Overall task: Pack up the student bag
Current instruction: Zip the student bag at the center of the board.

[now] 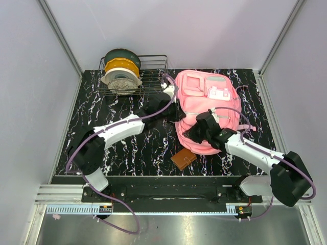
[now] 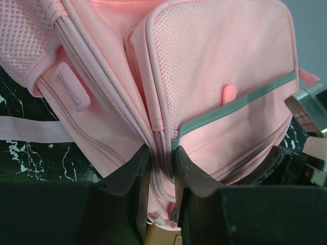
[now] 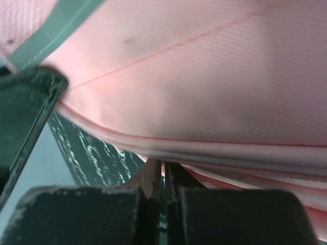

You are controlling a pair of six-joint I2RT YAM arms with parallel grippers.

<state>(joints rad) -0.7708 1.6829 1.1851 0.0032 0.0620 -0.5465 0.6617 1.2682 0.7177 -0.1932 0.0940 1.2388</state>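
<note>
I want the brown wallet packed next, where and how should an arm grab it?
Probably from straight above, jaws spanning the brown wallet across its shorter width. It lies flat on the table, so only its edges offer a hold, and its near-left end sits clear of the student bag.

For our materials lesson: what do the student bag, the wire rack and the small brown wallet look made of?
Student bag: soft matte pink woven fabric, mesh pockets, visible stitching. Wire rack: thin dark metal rods, probably. Wallet: smooth brown, leather or imitation.
</note>
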